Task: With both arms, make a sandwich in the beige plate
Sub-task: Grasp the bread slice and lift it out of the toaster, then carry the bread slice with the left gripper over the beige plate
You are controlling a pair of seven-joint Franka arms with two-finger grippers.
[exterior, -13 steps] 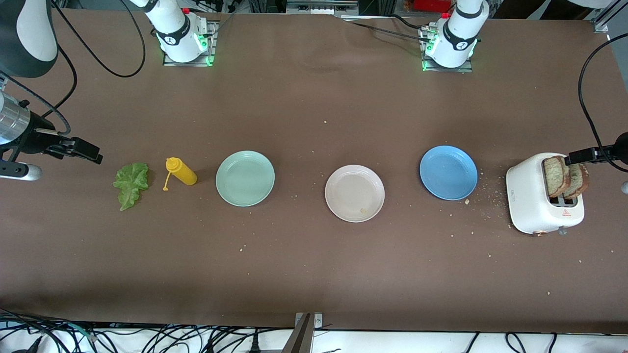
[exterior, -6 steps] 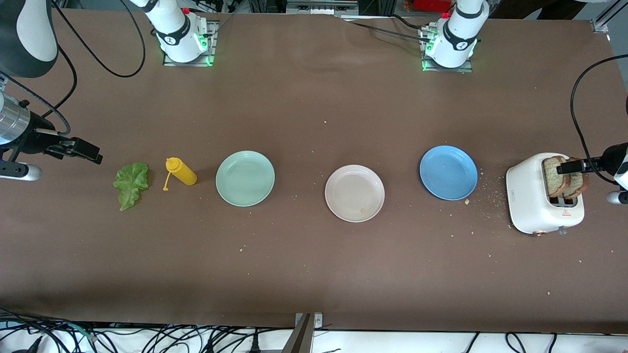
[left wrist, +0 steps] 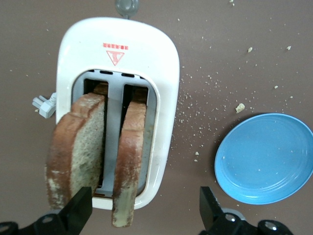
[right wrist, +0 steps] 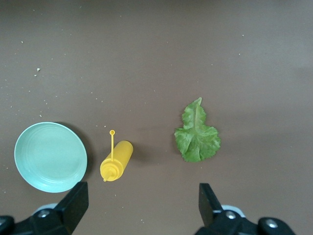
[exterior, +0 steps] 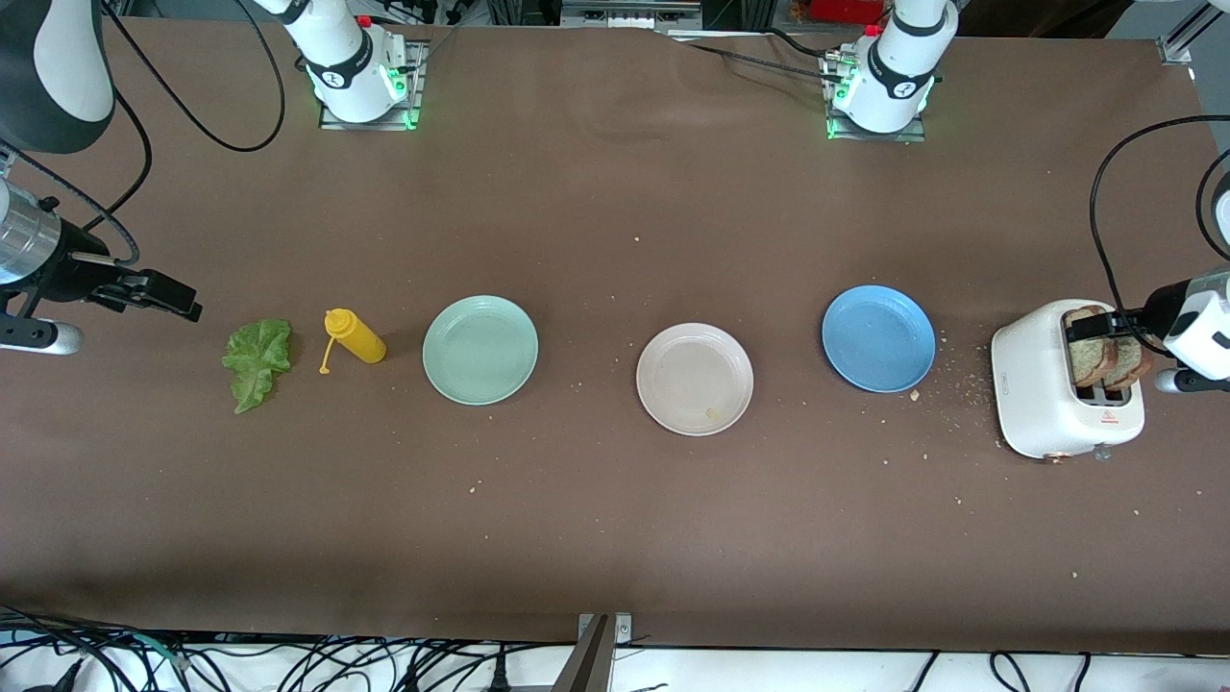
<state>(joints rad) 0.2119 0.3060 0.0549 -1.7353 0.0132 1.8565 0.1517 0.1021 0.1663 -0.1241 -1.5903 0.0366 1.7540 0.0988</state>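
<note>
The sandwich is unassembled: we see two toasted brown bread slices [left wrist: 98,152] upright in the slots of the white toaster [exterior: 1043,399] at the left arm's end of the brown table [exterior: 596,538], and a ruffled green lettuce leaf [exterior: 256,361] at the right arm's end. The round beige plate [exterior: 695,379] lies between a blue plate [exterior: 878,338] and a mint-green plate [exterior: 479,349]. Beside the leaf lies a yellow squeeze bottle [exterior: 354,337]. Our left hand [left wrist: 142,205] hangs wide open over the slices, holding nothing. Our right hand [right wrist: 142,203] waits open over the table near the leaf.
</note>
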